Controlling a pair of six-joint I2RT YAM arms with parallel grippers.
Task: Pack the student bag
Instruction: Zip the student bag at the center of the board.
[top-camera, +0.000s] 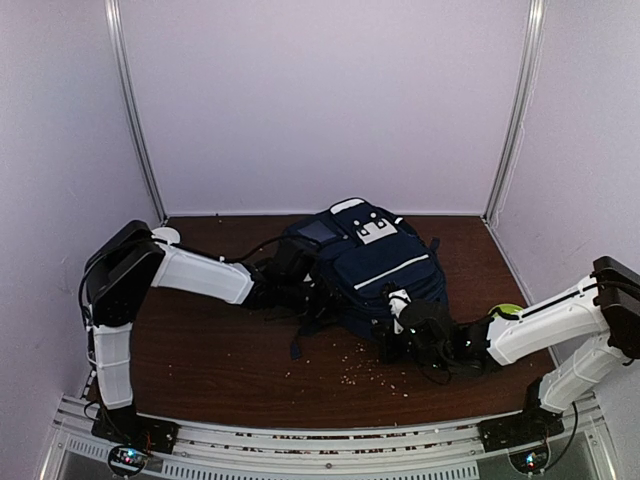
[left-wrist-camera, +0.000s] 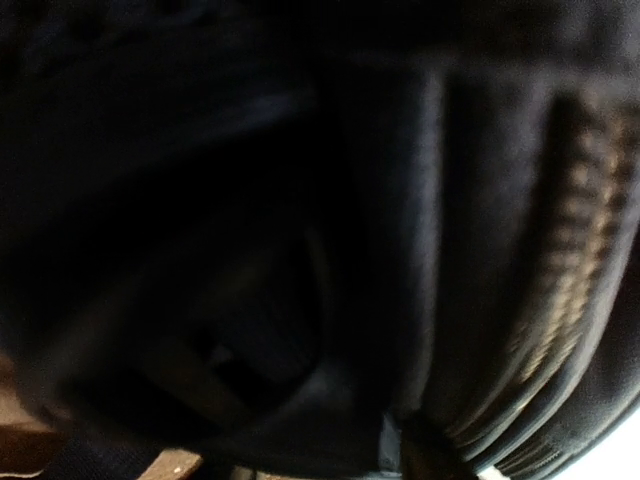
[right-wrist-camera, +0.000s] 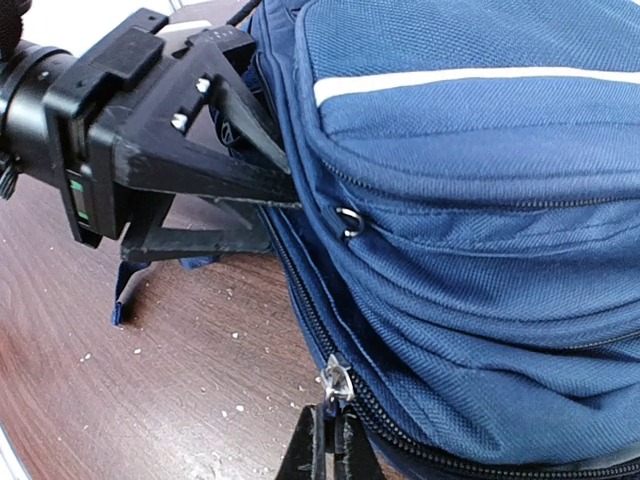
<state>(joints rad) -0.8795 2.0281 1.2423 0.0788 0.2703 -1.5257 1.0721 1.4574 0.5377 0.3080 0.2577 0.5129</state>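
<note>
Although whether the left gripper (right-wrist-camera: 280, 215) grasps the student bag (right-wrist-camera: 480, 250) at its fingertips cannot be told, the clenched right gripper (right-wrist-camera: 328, 420), zipper pull (right-wrist-camera: 335, 378) just beyond its tips, should pull steadily, not sideways.

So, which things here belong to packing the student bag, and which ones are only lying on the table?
For the job: student bag; its zipper pull; left gripper against the bag's side; right gripper, shut at the pull.
Just lying about: pale crumbs scattered on the table.
</note>
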